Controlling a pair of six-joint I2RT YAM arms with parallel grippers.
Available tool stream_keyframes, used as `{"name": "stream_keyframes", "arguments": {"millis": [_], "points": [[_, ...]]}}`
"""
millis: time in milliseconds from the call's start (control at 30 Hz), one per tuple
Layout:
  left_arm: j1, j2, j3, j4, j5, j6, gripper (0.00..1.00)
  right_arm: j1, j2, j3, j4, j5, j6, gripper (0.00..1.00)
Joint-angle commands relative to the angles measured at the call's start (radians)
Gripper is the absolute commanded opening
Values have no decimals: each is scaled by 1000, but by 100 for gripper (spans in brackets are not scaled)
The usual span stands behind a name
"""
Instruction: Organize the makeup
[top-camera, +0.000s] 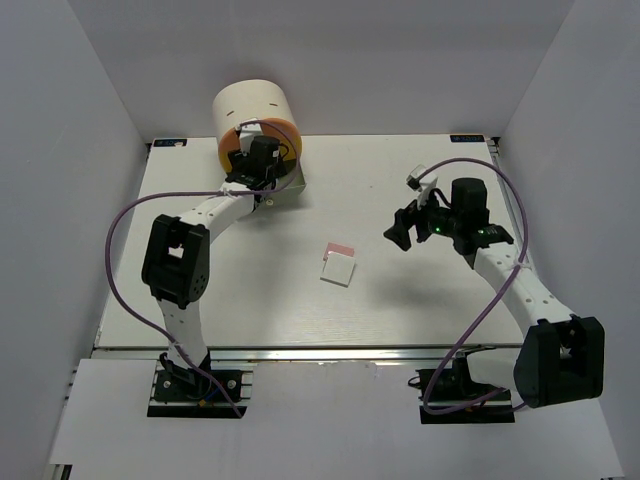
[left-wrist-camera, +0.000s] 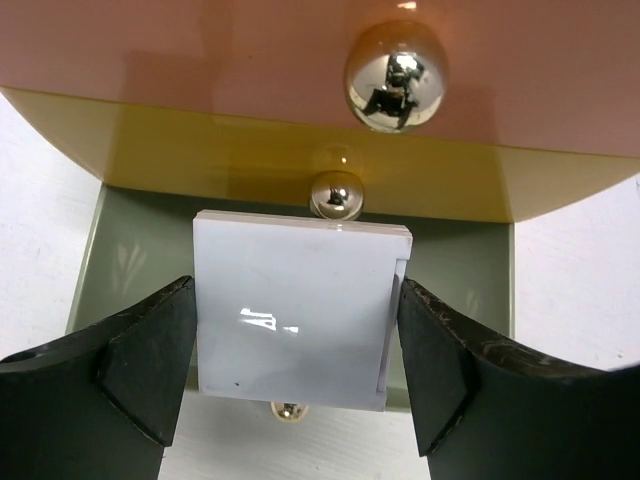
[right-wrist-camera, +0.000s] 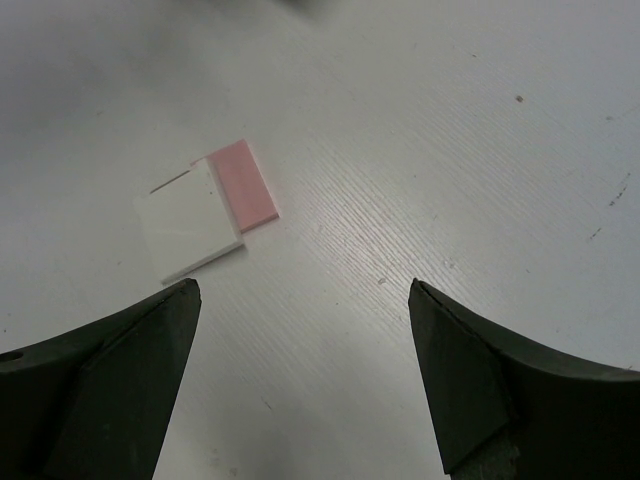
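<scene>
My left gripper (top-camera: 262, 172) is at the cream cylinder and is shut on a white square compact (left-wrist-camera: 295, 305), a finger against each side. It holds the compact over an open grey-green drawer (left-wrist-camera: 130, 260). A second white square (top-camera: 338, 269) lies at the table's middle, partly over a pink square (top-camera: 342, 248). Both also show in the right wrist view, the white one (right-wrist-camera: 190, 222) and the pink one (right-wrist-camera: 246, 182). My right gripper (top-camera: 402, 232) is open and empty above the table, right of that pair. The discs, black compact and stick are out of view.
The big cream cylinder (top-camera: 252, 104) with orange-yellow drawer fronts (left-wrist-camera: 200, 60) stands at the back left. Gold knobs (left-wrist-camera: 396, 76) stick out of the fronts. White walls close in the table on three sides.
</scene>
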Motion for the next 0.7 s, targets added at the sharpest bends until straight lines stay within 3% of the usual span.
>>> {"name": "stream_keyframes", "arguments": {"millis": [0, 100, 133, 200, 233, 333, 367, 500, 667], "points": [[4, -77, -26, 94, -36, 26, 6, 17, -19, -17, -18, -38, -60, 89], [4, -60, -31, 90, -65, 29, 15, 69, -13, -27, -27, 4, -97, 89], [4, -49, -36, 87, -73, 30, 31, 95, -8, -33, -32, 63, -117, 89], [7, -47, -45, 94, -81, 29, 44, 173, -5, -43, -29, 123, -139, 89], [7, -54, -59, 106, -79, 30, 60, 192, -2, -47, -26, 151, -134, 89], [7, -66, -72, 110, -78, 30, 75, 250, 19, -49, 7, 232, -51, 90], [9, -70, -74, 110, -78, 30, 84, 276, 33, -31, 8, 255, -25, 89], [10, -78, -77, 110, -73, 32, 95, 334, 134, 52, -27, 358, 130, 89], [13, -97, -91, 136, -62, 24, 98, 370, 208, 129, -67, 309, 280, 89]]}}
